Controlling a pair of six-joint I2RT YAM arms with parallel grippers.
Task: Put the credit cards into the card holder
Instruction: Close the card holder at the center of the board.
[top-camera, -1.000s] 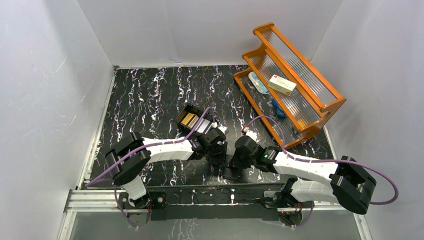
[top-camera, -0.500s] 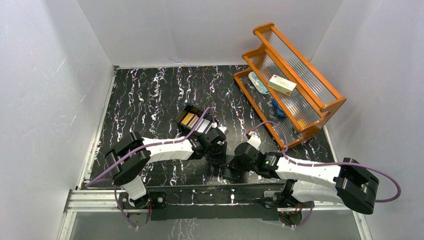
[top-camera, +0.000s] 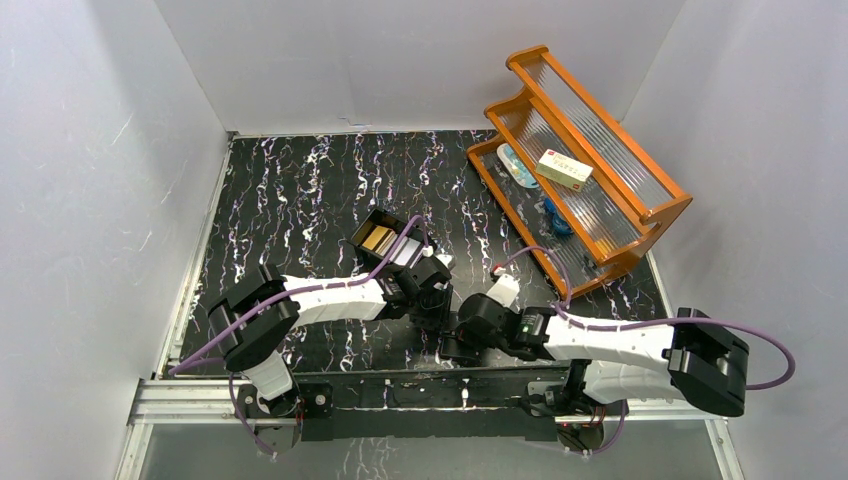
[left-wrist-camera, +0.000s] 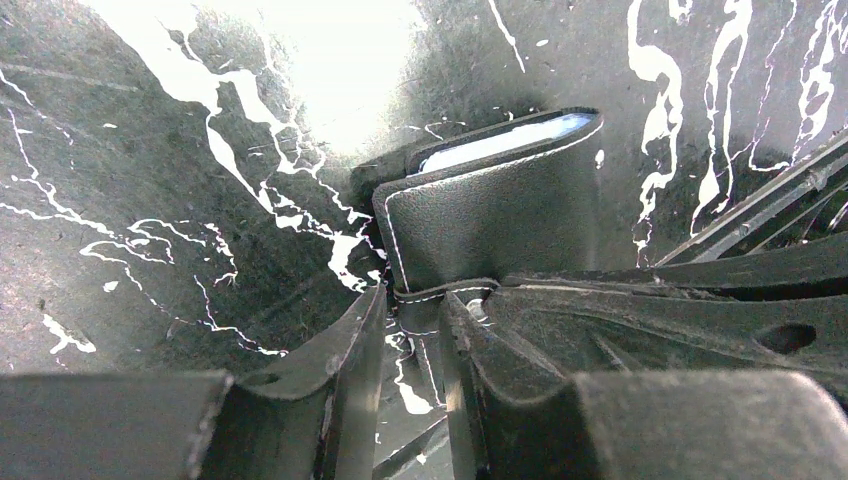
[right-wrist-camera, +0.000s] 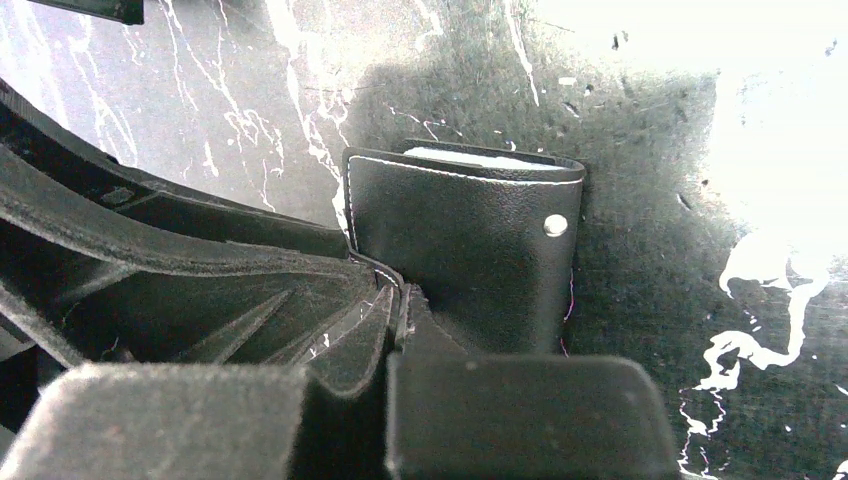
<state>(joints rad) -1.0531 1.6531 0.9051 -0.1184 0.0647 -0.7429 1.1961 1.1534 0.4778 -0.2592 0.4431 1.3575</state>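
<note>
White walls (top-camera: 420, 60) close in on three sides. The table (top-camera: 300, 190) is black, streaked with white veins, and light glares off it. At the far right stands an orange wooden rack (top-camera: 610, 150) with ribbed clear shelves. A metal rail (top-camera: 190, 398) runs along the near edge.

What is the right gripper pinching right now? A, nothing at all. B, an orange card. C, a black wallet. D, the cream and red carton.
C: in the right wrist view, the right gripper is closed on the lower corner of the black wallet.
</note>
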